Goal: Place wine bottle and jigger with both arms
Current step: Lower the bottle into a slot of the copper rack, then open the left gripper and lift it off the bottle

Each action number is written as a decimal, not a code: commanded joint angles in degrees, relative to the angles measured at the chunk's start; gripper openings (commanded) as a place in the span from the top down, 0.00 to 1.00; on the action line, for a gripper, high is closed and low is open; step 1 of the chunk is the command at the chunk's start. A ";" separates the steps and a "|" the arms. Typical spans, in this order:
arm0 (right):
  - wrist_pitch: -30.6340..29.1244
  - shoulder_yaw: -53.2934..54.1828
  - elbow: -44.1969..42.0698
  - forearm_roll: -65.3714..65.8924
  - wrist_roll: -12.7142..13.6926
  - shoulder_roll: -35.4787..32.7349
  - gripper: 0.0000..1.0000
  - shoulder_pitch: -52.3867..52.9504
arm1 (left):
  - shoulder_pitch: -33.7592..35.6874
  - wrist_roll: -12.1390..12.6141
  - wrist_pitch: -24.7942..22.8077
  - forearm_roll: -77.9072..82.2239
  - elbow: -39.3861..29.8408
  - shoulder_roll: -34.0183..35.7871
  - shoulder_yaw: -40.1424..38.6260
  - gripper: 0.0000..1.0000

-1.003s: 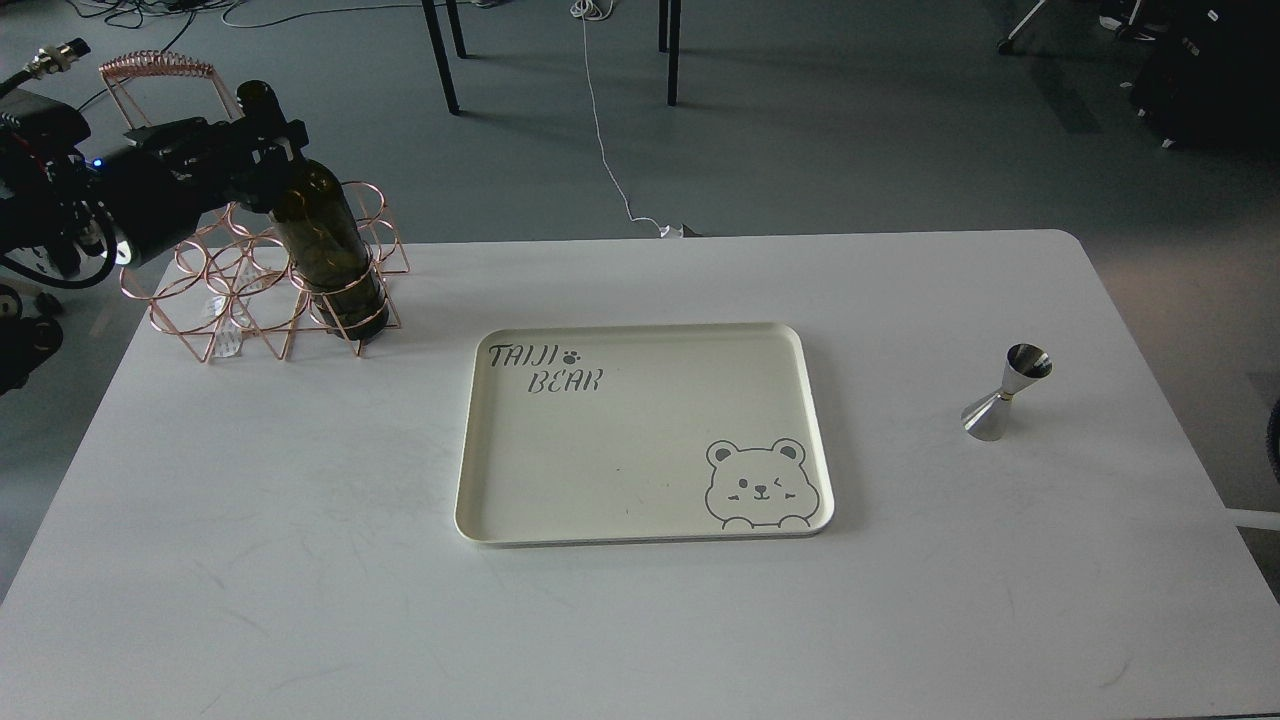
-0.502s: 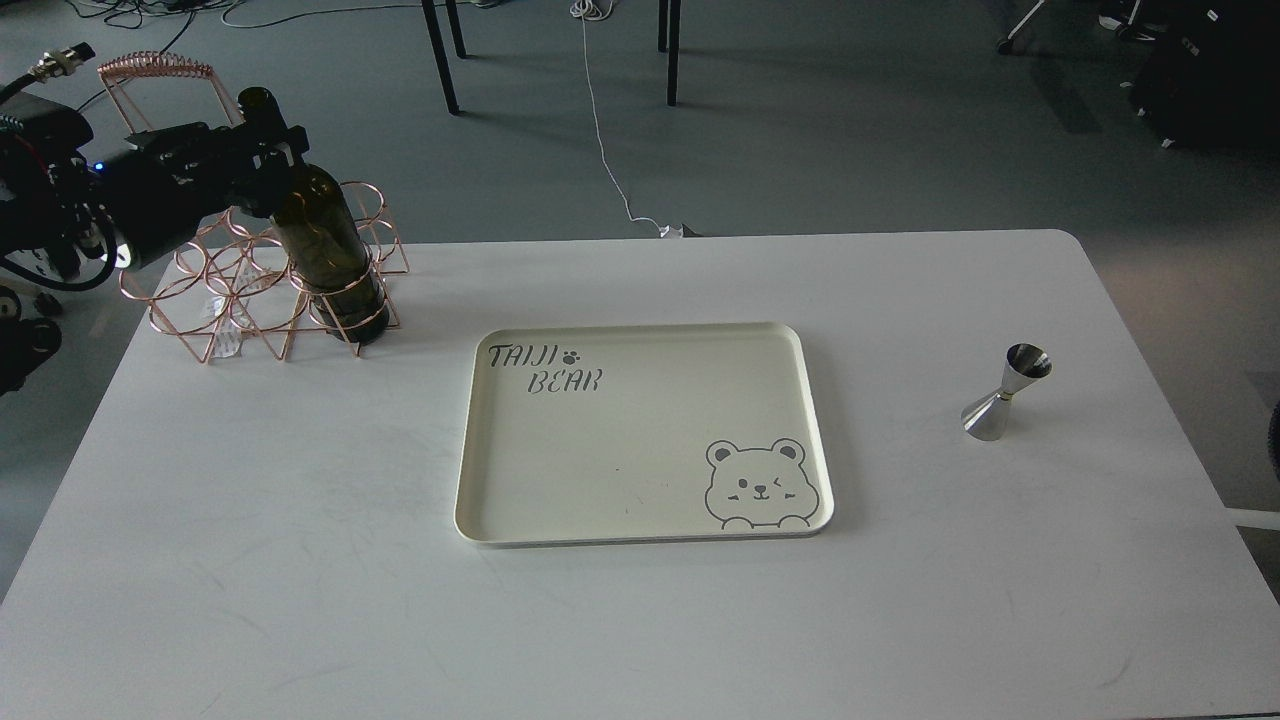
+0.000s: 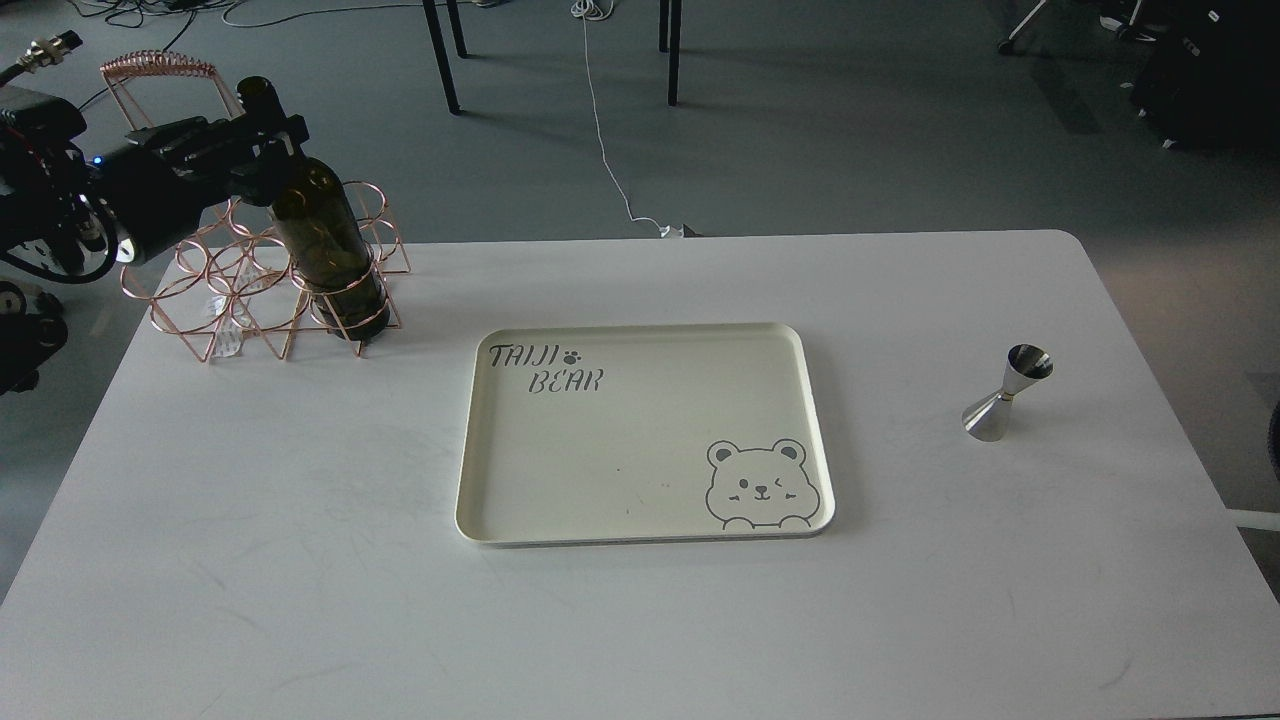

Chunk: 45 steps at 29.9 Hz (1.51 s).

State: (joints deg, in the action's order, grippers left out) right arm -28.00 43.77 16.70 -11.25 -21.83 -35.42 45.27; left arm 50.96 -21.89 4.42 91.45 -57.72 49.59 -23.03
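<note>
Wine bottle (image 3: 325, 240) neck masked by left claw (image 3: 268, 138); left arm (image 3: 60, 200) cropped at frame edge.

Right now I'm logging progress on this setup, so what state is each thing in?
wine bottle: tilted in the rack's front ring, neck gripped, no cork seen.
left gripper: shut on the bottle's neck.
copper wire rack: standing on the table's far left corner, other rings not holding bottles.
jigger: upright on the table at right, untouched.
cream tray: flat at centre, nothing on it.
right gripper: not in view.
</note>
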 commanded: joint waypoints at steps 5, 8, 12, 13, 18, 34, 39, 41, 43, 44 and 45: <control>0.00 0.00 0.00 0.00 -0.05 0.00 0.01 -0.01 | 0.02 0.01 -0.29 0.66 2.08 0.16 0.09 0.74; 0.00 0.00 0.00 0.00 0.04 0.00 0.01 -0.01 | 0.10 0.01 -0.29 0.48 2.44 0.16 0.09 0.73; 0.00 0.00 0.00 0.00 0.04 0.00 0.01 -0.01 | 0.19 0.18 -0.29 0.04 2.44 0.07 0.09 0.40; 0.00 0.00 0.00 0.00 0.04 0.00 0.01 -0.01 | 0.19 0.18 -0.12 0.04 2.44 -0.02 0.01 0.27; 0.00 0.00 0.00 0.00 0.04 0.00 0.01 -0.01 | 0.19 0.18 -0.11 -0.05 2.44 -0.02 0.01 0.23; 0.00 0.00 0.00 0.00 -0.05 -0.53 0.01 -0.10 | 5.20 0.09 -0.29 -3.91 1.83 -1.43 -0.70 0.10; 0.00 0.00 0.00 0.00 -0.05 -1.14 0.01 -0.18 | 7.83 0.18 -0.29 -4.88 1.91 0.15 -0.78 0.08; 0.00 0.09 0.00 0.00 -0.05 -1.14 0.01 -0.10 | 9.41 0.18 -0.29 -6.10 2.00 0.86 -1.05 0.06; 0.00 0.09 0.00 0.00 -0.05 -1.23 0.01 -0.10 | 11.61 0.10 -0.29 -9.96 2.26 1.65 -1.05 0.02; 0.00 0.09 0.00 0.00 -0.05 -1.23 0.01 -0.10 | 12.57 -0.08 -0.03 -13.20 2.27 2.00 -0.96 0.02; 0.00 0.17 0.00 0.00 0.04 -1.32 0.01 -0.10 | 13.37 -0.08 -0.03 -16.28 2.53 2.09 -0.96 0.02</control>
State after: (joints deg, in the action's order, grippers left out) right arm -28.00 43.82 16.70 -11.25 -21.89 -36.60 45.10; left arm 61.92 -21.73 4.13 82.17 -55.55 51.01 -24.03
